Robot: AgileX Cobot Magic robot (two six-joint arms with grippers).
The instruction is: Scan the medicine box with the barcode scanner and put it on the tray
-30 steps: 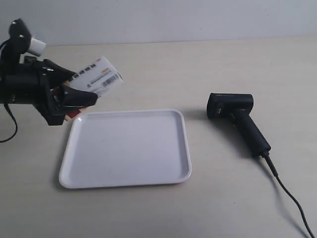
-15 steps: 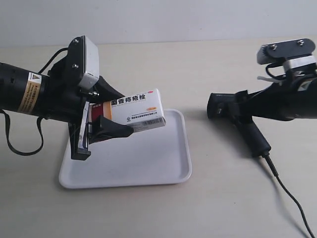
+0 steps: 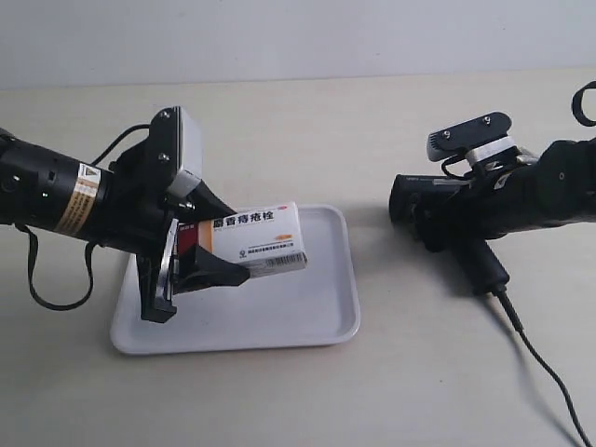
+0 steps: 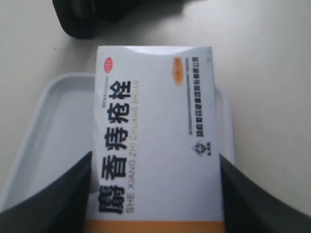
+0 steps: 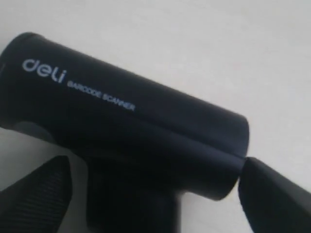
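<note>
The medicine box (image 3: 256, 237) (image 4: 155, 136), white with black Chinese text and an orange band, hangs just above the white tray (image 3: 279, 317) (image 4: 58, 116). My left gripper (image 3: 223, 240) (image 4: 154, 194) is shut on its banded end, a finger on each long side. The black barcode scanner (image 3: 480, 261) (image 5: 136, 131) lies on the table to the right of the tray. My right gripper (image 3: 438, 222) (image 5: 155, 194) stands open astride it where the head meets the handle, with a gap beside one finger.
The scanner's thin black cable (image 3: 549, 372) runs off toward the front right corner of the table. A blurred dark shape (image 4: 92, 14) sits beyond the box in the left wrist view. The beige table (image 3: 372, 112) stretches behind both arms.
The left arm swung the box in over the tray, then lowered it slightly. The right arm came into view and dropped onto the scanner.
</note>
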